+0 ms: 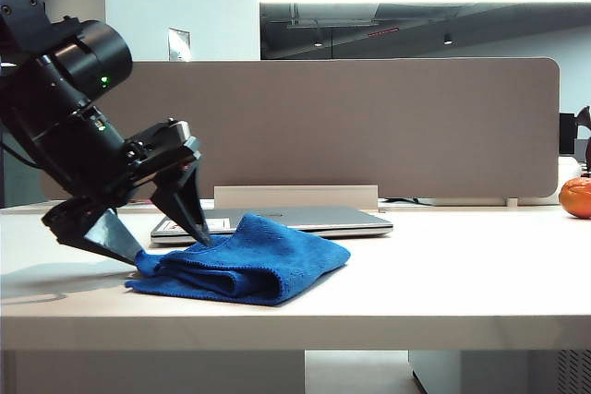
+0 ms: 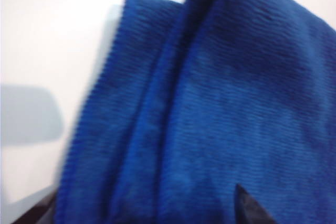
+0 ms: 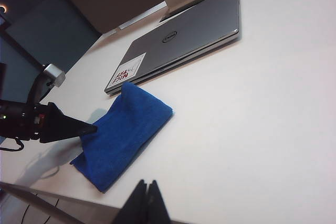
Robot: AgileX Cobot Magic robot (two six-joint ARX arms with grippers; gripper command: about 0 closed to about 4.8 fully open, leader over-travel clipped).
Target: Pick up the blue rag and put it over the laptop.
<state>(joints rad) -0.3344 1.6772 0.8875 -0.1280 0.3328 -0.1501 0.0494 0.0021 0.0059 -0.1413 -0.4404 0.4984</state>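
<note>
In the exterior view, the left pincer [image 1: 157, 242] sits at lower left, spread wide, its tips at the left end of the blue rag [image 1: 242, 259] on the white table [image 1: 443, 274]; the laptop [image 1: 305, 220] lies closed behind. The left wrist view is filled with rag [image 2: 210, 114], one fingertip [image 2: 251, 208] over it. In the right wrist view, the right pincer [image 3: 147, 195] at bottom centre is closed and empty.

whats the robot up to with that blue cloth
The left gripper is open and down at one end of the blue rag, its fingers straddling that end, apparently about to grab it. The rag lies folded on the white table, just in front of the closed laptop, not lifted yet. The right gripper is shut and hangs well back from both, taking no part.
</note>
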